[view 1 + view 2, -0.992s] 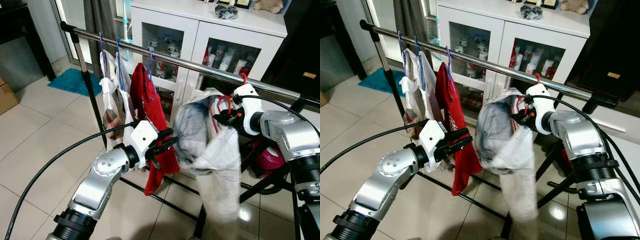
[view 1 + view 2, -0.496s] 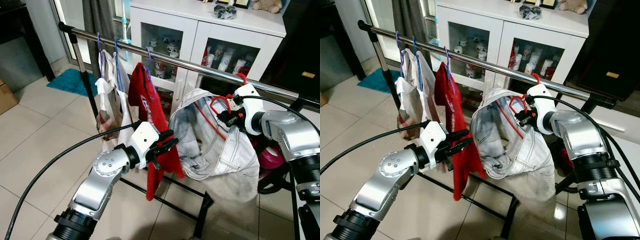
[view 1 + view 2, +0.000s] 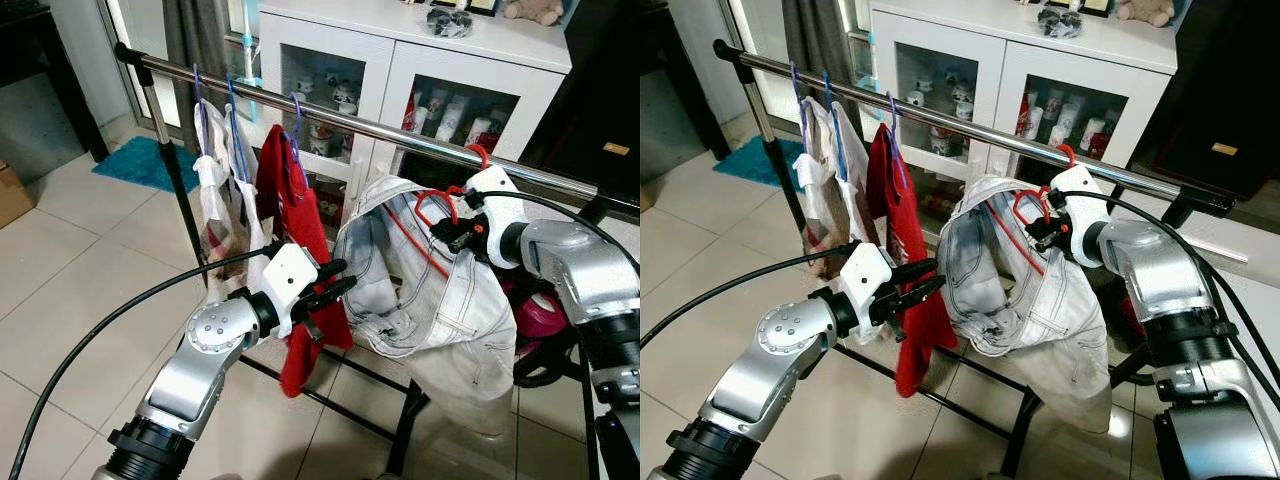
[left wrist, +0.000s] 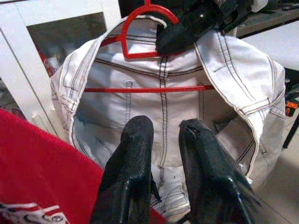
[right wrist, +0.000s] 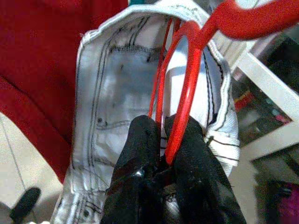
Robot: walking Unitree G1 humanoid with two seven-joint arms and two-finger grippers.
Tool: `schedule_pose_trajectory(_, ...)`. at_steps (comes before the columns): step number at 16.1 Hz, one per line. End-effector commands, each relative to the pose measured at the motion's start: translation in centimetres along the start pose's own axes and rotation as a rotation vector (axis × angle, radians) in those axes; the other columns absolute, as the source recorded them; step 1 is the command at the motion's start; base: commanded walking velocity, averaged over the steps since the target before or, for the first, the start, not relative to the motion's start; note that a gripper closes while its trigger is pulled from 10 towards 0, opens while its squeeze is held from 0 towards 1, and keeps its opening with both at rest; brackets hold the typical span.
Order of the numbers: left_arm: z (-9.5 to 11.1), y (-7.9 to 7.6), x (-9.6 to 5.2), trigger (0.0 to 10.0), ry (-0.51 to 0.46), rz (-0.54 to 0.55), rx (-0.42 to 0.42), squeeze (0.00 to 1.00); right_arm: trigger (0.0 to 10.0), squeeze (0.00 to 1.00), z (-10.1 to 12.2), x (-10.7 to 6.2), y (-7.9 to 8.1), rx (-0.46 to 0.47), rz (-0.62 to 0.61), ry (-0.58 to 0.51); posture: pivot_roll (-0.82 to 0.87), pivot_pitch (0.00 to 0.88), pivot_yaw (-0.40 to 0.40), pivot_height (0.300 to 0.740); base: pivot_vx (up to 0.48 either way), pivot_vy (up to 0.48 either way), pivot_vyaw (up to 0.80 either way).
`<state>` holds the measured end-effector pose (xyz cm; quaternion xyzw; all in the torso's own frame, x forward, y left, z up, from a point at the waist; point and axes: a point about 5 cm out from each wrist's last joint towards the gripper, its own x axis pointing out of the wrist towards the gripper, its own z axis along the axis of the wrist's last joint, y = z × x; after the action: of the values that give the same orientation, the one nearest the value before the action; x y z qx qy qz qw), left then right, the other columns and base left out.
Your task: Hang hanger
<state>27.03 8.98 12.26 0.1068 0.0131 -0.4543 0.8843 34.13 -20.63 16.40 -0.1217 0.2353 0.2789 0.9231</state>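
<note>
My right gripper (image 3: 447, 232) is shut on a red hanger (image 3: 432, 200) that carries pale washed jeans (image 3: 455, 300). It holds them just under the steel rail (image 3: 380, 127); the hanger's hook (image 3: 482, 154) rises to the rail's height, and whether it rests on the rail I cannot tell. In the right wrist view the fingers (image 5: 140, 135) pinch the red wire (image 5: 187, 74). My left gripper (image 3: 335, 281) is open with nothing in it, beside the jeans and in front of a red shirt (image 3: 290, 200). The left wrist view looks at the jeans (image 4: 163, 107).
Further left on the rail hang the red shirt and pale garments (image 3: 215, 180) on blue hangers. Behind stands a white glass-door cabinet (image 3: 400, 55). A blue mat (image 3: 150, 160) lies on the tiled floor, with the rack's black base bars (image 3: 400, 440) low down.
The jeans, bunched and hanging long a second ago, now spread out on the hanger. The red shirt has swung a little. My left gripper has hardly moved.
</note>
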Motion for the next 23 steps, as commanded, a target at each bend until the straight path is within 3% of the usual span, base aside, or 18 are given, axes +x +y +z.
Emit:
schedule_pose_trajectory(1, 0.0, 0.0, 0.2, 10.0, 0.007, -0.007, 0.014, 0.0, 0.0, 0.0, 2.0, -0.9, -0.1, -0.001, 0.017, -0.1, -0.05, 0.0, -0.051, 0.74, 0.0, 0.0, 0.0)
schedule_pose_trajectory(4, -0.3, -0.5, 0.5, 10.0, 0.019, -0.015, 0.011, 0.0, 0.0, 0.0, 3.7, -2.2, -0.3, 0.011, 0.012, -0.193, -0.06, 0.0, -0.042, 0.74, 0.0, 0.0, 0.0)
schedule_pose_trajectory(10, -0.5, -0.4, 0.5, 10.0, 0.025, -0.006, 0.006, 0.0, 0.0, 0.0, 4.2, -3.4, 0.5, 0.023, 0.024, -0.228, -0.07, 0.0, -0.045, 0.74, 0.0, 0.0, 0.0)
schedule_pose_trajectory(16, -0.7, -0.3, 0.2, 10.0, 0.032, 0.01, 0.005, 0.0, 0.0, 0.0, 1.9, -3.7, 2.5, 0.031, 0.068, -0.163, -0.06, 0.0, -0.047, 0.74, 0.0, 0.0, 0.0)
schedule_pose_trajectory(20, -0.7, 1.2, 0.2, 10.0, 0.046, 0.185, -0.044, 0.0, 0.0, 0.0, 0.1, -3.9, 3.6, 0.066, -0.006, -0.148, -0.07, 0.0, -0.044, 0.74, 0.0, 0.0, 0.0)
schedule_pose_trajectory(23, -1.0, 1.5, -0.5, 10.0, 0.037, 0.285, -0.097, 0.0, 0.0, 0.0, -1.5, -4.1, 5.2, 0.176, -0.096, -0.196, -0.06, 0.0, -0.055, 0.74, 0.0, 0.0, 0.0)
